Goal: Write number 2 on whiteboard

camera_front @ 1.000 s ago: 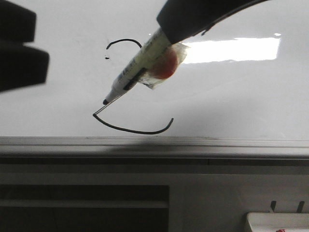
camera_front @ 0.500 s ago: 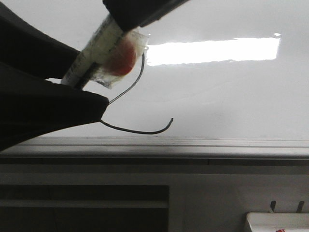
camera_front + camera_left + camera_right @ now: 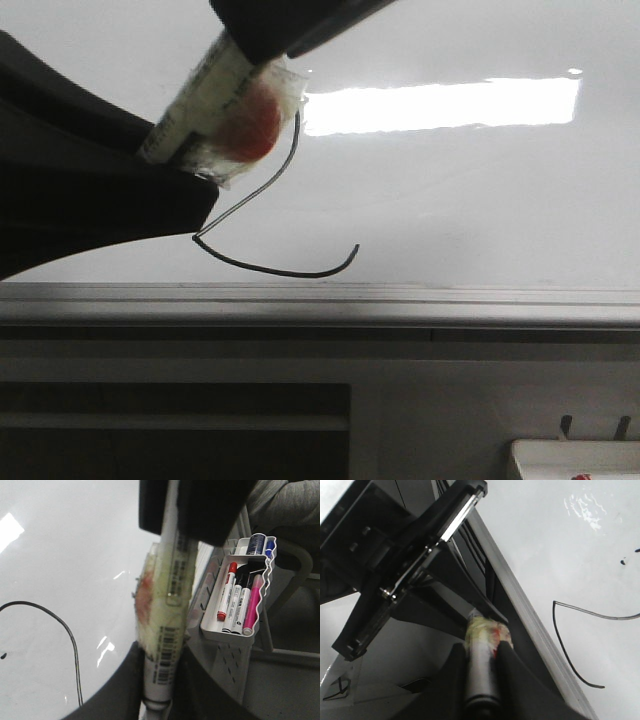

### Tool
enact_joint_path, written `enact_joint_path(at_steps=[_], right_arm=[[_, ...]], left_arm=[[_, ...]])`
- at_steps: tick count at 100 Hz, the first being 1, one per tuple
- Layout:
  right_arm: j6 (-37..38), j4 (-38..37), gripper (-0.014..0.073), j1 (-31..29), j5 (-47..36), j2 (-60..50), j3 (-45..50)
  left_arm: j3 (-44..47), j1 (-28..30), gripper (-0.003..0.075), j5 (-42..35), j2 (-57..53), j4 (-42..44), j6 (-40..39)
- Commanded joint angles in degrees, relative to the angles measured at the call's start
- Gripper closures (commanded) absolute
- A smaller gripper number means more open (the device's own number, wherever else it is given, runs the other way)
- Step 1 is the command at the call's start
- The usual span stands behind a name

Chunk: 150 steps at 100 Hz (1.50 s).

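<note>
The whiteboard (image 3: pixel 480 200) fills the upper front view, with a grey edge rail (image 3: pixel 400 300) below it. The number 2 (image 3: pixel 290 274) shows its long diagonal and curved base; its hooked top is hidden behind the arms. Its stroke also shows in the left wrist view (image 3: pixel 74 645) and the right wrist view (image 3: pixel 590 612). A white marker (image 3: pixel 215 80) wrapped in tape with a red patch is held above the board. My right gripper (image 3: pixel 250 45) is shut on its upper end (image 3: pixel 481 665). My left gripper (image 3: pixel 185 165) is closed round its tip end (image 3: pixel 167 670).
A white holder (image 3: pixel 235 600) with red, black and pink markers hangs beside the board's edge. A white tray corner (image 3: pixel 575 460) sits at the lower right below the rail. A dark recess lies under the rail at the lower left.
The right gripper lifted the marker off the 2's diagonal and carried it left and up. The left gripper came in from the left and closed round the marker's tip.
</note>
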Motion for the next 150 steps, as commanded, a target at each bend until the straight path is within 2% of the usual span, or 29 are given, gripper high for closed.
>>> enact_joint_path(at_steps=[1,7,14,19,24,29,47,57,62,89,134,141,150], right_arm=[[-0.5,2.3,0.0623,0.1,-3.7,-0.7,-1.8],[-0.5,2.2,0.0554,0.1,-3.6,-0.7,-1.8],[-0.5,0.3,0.0407,0.1,-4.0,-0.7,-1.8],[-0.5,-1.3,0.0262,0.0,-5.2,-0.8,-1.8],[-0.5,-2.1,0.0151,0.0,-7.3,-1.3,-1.8],[-0.5,-2.4,0.0094,0.0,-10.1,-1.5,-1.8],[-0.5,-2.5,0.009,0.0,-21.3,-4.2,-1.8],[-0.5,-2.5,0.009,0.0,-24.1,-5.4,-1.8],[-0.5,-2.5,0.009,0.0,-24.8,-5.7,-1.8],[-0.5,-2.5,0.009,0.0,-24.6,-5.9,-1.8],[-0.5,-2.5,0.009,0.0,-23.5,-5.9,-1.8],[-0.5,-2.5,0.009,0.0,-23.1,-5.9,-1.8],[-0.5,-2.5,0.009,0.0,-22.6,-5.9,-1.8]], left_arm=[[-2.0,-0.1,0.0741,-4.4,-0.4,-2.0,-0.9],[-2.0,-0.1,0.0741,-4.4,-0.4,-2.8,-0.9],[-2.0,-0.1,0.0741,-4.4,-0.4,-6.2,-0.9],[-2.0,-0.1,0.0741,-4.2,-0.4,-10.6,-0.9],[-2.0,-0.1,0.0741,-4.2,-0.4,-16.1,-0.9],[-2.0,-0.1,0.0741,-4.2,-0.4,-22.5,-0.9],[-2.0,1.5,0.0741,-4.4,-0.2,-39.0,-0.9],[-2.0,3.9,0.0741,-4.1,0.6,-50.8,-0.9],[-2.0,5.4,0.0741,-4.1,1.2,-53.7,-0.9],[-2.0,10.3,0.0741,-0.9,5.2,-55.8,-0.9],[-2.0,10.4,0.0734,-2.0,5.6,-57.3,-1.0],[-2.0,10.4,0.0689,-1.4,5.6,-57.3,-1.0],[-2.0,10.4,0.0561,-1.1,5.6,-57.3,-1.0]])
